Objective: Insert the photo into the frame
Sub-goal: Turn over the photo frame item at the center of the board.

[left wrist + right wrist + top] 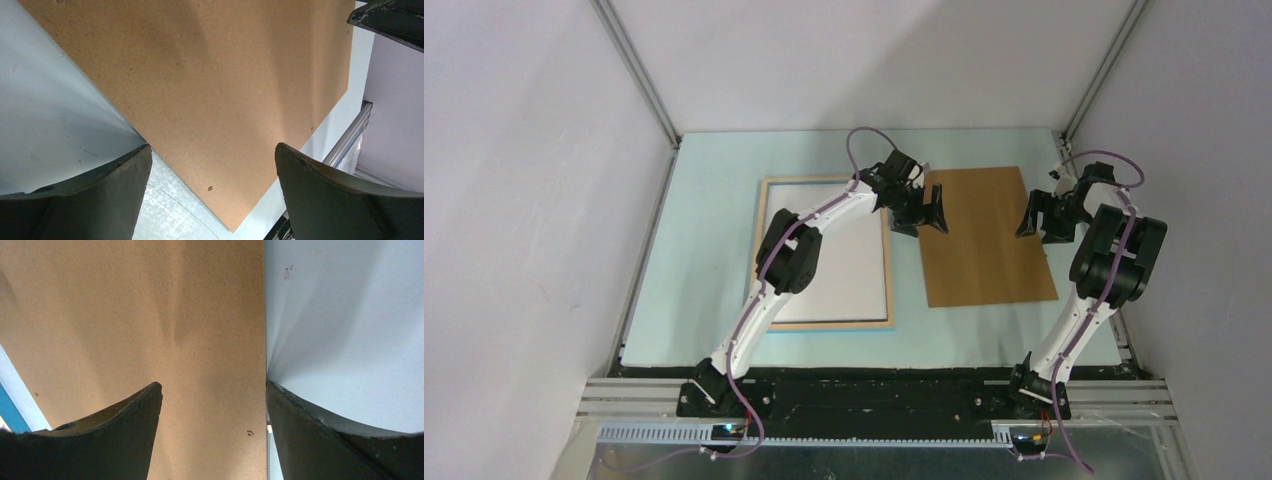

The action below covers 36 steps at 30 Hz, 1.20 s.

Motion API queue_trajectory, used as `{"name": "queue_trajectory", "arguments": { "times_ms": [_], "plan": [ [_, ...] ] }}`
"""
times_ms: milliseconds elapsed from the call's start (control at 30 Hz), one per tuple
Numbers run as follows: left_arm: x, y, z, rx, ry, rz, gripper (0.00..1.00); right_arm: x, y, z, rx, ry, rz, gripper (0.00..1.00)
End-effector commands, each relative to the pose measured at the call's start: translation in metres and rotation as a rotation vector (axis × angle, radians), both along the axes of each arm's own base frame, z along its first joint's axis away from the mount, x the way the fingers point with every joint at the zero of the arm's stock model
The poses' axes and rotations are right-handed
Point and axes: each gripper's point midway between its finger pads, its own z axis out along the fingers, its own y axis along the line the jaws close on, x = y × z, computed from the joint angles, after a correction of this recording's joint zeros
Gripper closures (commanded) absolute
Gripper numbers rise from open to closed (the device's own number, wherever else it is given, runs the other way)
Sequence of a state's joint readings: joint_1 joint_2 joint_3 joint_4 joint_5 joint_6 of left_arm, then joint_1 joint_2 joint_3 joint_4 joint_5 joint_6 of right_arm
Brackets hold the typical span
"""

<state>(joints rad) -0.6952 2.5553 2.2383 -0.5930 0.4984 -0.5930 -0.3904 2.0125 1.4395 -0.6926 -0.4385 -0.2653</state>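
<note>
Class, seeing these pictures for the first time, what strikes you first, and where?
A big brown board lies right of centre on the table, the left end effector and right end effector open at its side edges. Left of it lies a pale wooden frame.

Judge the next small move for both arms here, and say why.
Probably keep both down and pinch the brown backing board at its side edges: the left gripper and right gripper hang open at opposite edges, and the frame already holds a white sheet.
</note>
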Motion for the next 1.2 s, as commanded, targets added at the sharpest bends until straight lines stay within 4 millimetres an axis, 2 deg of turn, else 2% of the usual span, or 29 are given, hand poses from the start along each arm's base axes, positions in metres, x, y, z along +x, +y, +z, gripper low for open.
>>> {"name": "queue_trajectory", "arguments": {
  "times_ms": [0, 100, 233, 433, 600, 833, 967, 1067, 1133, 1167],
  "plan": [
    [-0.025, -0.001, -0.029, 0.043, 0.084, -0.03, 0.0, -0.008, 0.028, 0.004, 0.145, 0.034, 0.043, 0.21],
    [-0.026, -0.001, -0.027, 0.039, 0.085, -0.032, 0.0, -0.01, 0.036, 0.016, 0.197, 0.027, 0.049, 0.22],
    [-0.028, 0.0, -0.027, 0.034, 0.096, -0.034, 0.0, -0.012, 0.043, 0.04, 0.239, -0.013, 0.058, 0.23],
    [-0.038, 0.003, -0.029, 0.029, 0.126, -0.041, 0.0, -0.023, 0.063, 0.086, 0.313, -0.079, 0.099, 0.24],
    [-0.039, 0.002, -0.016, 0.007, 0.112, -0.054, 0.0, -0.039, 0.083, 0.133, 0.333, -0.149, 0.161, 0.26],
    [-0.041, -0.001, 0.007, -0.039, 0.082, -0.085, 0.0, -0.067, 0.124, 0.196, 0.388, -0.238, 0.269, 0.28],
    [-0.044, 0.002, 0.019, -0.059, 0.05, -0.11, 0.0, -0.08, 0.152, 0.22, 0.407, -0.268, 0.346, 0.29],
    [-0.045, 0.005, 0.026, -0.083, 0.034, -0.126, 0.0, -0.089, 0.175, 0.232, 0.421, -0.276, 0.406, 0.29],
    [-0.048, 0.012, 0.022, -0.087, 0.045, -0.13, 0.0, -0.094, 0.187, 0.24, 0.422, -0.289, 0.438, 0.3],
    [-0.048, 0.014, 0.027, -0.096, 0.039, -0.13, 0.0, -0.096, 0.19, 0.242, 0.423, -0.29, 0.446, 0.3]
  ]
}}
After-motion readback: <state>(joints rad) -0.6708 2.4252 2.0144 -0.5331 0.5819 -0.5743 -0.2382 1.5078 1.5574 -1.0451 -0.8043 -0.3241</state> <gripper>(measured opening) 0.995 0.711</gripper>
